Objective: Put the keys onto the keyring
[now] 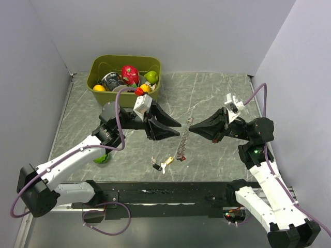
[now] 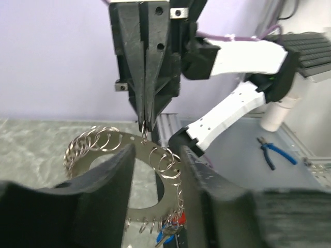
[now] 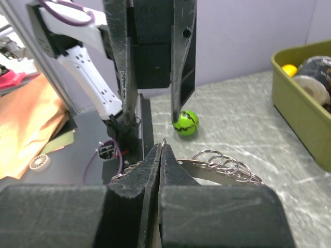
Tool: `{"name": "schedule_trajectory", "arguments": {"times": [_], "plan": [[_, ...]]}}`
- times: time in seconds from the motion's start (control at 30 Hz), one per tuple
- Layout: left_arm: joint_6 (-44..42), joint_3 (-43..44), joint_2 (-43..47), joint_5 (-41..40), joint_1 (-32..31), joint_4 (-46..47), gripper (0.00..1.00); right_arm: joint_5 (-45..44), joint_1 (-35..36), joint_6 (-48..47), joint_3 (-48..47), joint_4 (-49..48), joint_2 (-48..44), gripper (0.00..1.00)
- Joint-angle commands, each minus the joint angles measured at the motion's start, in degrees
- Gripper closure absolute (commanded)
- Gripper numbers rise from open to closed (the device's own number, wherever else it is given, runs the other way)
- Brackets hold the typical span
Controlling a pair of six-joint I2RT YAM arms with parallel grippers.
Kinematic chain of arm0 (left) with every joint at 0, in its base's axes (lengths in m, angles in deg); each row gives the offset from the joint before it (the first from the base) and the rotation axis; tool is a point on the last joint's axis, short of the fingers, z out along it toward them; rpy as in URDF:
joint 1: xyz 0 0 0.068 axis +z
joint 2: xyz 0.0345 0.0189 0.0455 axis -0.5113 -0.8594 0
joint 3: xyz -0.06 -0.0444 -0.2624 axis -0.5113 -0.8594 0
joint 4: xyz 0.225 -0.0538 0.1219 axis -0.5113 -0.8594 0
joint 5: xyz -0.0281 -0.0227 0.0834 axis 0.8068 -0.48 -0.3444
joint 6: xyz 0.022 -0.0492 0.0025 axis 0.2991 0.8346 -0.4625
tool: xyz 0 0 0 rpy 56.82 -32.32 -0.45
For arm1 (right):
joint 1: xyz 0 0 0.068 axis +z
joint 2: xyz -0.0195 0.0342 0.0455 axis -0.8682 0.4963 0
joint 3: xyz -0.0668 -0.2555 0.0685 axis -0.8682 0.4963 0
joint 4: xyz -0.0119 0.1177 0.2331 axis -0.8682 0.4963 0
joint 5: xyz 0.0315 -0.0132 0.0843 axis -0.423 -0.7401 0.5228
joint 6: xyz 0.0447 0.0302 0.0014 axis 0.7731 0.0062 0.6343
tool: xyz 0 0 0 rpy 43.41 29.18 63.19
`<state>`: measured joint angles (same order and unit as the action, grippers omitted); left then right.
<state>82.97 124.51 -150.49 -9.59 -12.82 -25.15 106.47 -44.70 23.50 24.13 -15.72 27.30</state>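
The keyring [image 1: 182, 144], a flat grey metal ring fringed with small split rings, hangs above the table. My right gripper [image 1: 190, 129] is shut on one small ring at its top. In the right wrist view, that loop pokes out above the closed fingertips [image 3: 163, 150] and the keyring [image 3: 222, 168] spreads to the right. My left gripper [image 1: 179, 130] faces it, open. In the left wrist view, its fingers [image 2: 111, 186] straddle the right side of the keyring [image 2: 150, 152], above red and blue tags [image 2: 176, 222]. Two keys [image 1: 163, 165], black-headed and yellow-headed, lie on the table below.
An olive bin [image 1: 98, 64] with fruit and other items stands at the back left. A green ball [image 1: 102, 158] lies by the left arm. Blue-handled pliers [image 2: 271, 150] rest off the table beyond the right arm. Grey walls close in both sides.
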Motion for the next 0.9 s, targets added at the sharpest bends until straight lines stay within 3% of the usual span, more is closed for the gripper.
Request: {"name": "schedule_trajectory", "arguments": {"times": [0.0,0.17,0.4,0.63,0.87], "plan": [[7.4,3.1,-3.3,5.8,0.2,8.8,0.59,1.3,0.3,4.1,-1.3,-9.2,-0.2,1.0],[7.8,6.0,-5.8,5.2,0.2,6.1,0.69,0.9,0.2,4.4,-1.3,-9.1,-0.3,1.0],[7.5,6.7,-6.9,4.6,0.0,5.9,0.75,0.2,0.2,3.4,-1.3,-7.0,-1.0,1.0],[7.2,7.4,-7.4,5.0,-1.0,4.9,0.69,-0.4,0.3,2.5,-1.4,-5.6,-1.0,1.0],[4.3,8.9,-8.4,4.3,-2.0,0.6,0.71,-0.7,0.3,2.1,-1.6,-5.3,-0.7,1.0]]}}
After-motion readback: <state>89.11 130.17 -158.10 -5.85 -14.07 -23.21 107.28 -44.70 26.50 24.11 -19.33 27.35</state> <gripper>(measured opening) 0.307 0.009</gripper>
